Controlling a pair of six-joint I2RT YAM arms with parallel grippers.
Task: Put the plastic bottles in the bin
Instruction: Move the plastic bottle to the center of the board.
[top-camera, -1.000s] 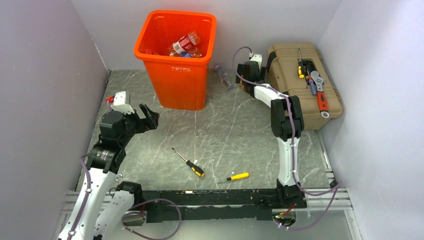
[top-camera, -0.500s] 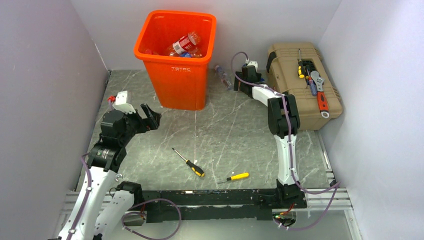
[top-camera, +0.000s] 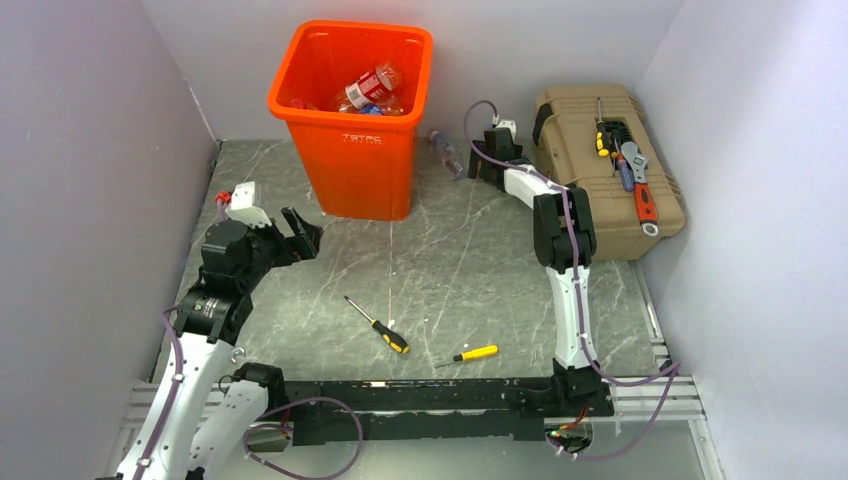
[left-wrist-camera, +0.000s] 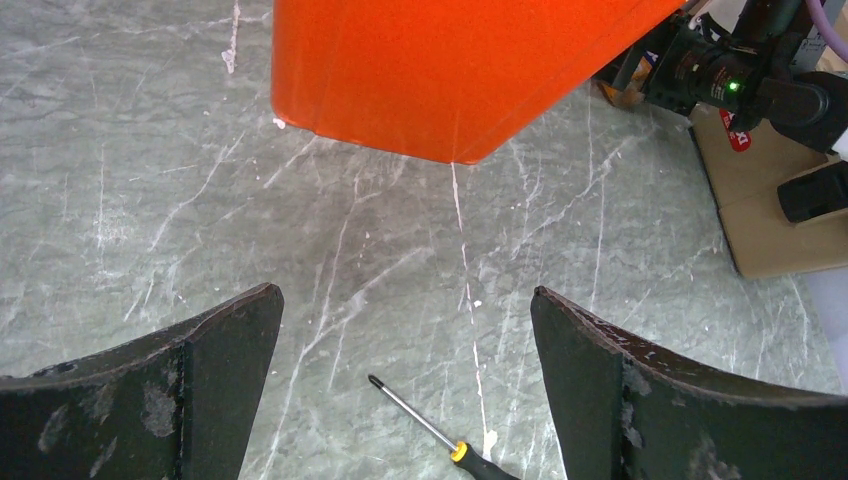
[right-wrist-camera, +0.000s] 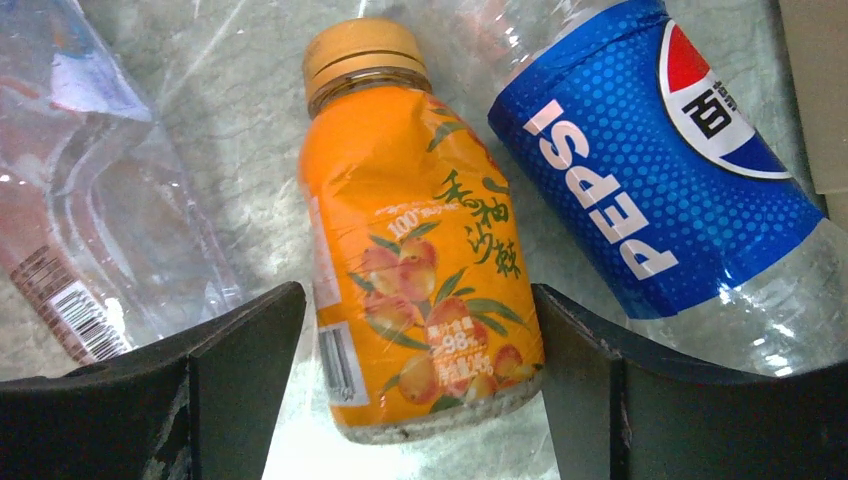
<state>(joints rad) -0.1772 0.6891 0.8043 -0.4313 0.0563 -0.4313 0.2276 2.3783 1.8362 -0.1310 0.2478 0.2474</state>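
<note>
- The right fingers (right-wrist-camera: 220, 380) stand wide astride the orange bottle (right-wrist-camera: 420, 260), which lies at the worktop's (top-camera: 470, 270) far edge beside the bin (top-camera: 350, 150); I cannot tell whether they pinch it.
- A blue-labelled bottle (right-wrist-camera: 650, 180) and a crushed clear bottle (right-wrist-camera: 110, 200) flank it.
- The left fingers (left-wrist-camera: 200, 370) are wide and empty, near the bin.

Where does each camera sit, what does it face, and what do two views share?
Top external: above, behind the bases, looking down at a tall orange plastic bin; both arms show.
Left wrist: faces bin's base, yellow-handled screwdriver; left end effector frames it.
Right wrist: above an orange plastic juice bottle, right end effector straddling.
First two share bin, screwdriver.
</note>
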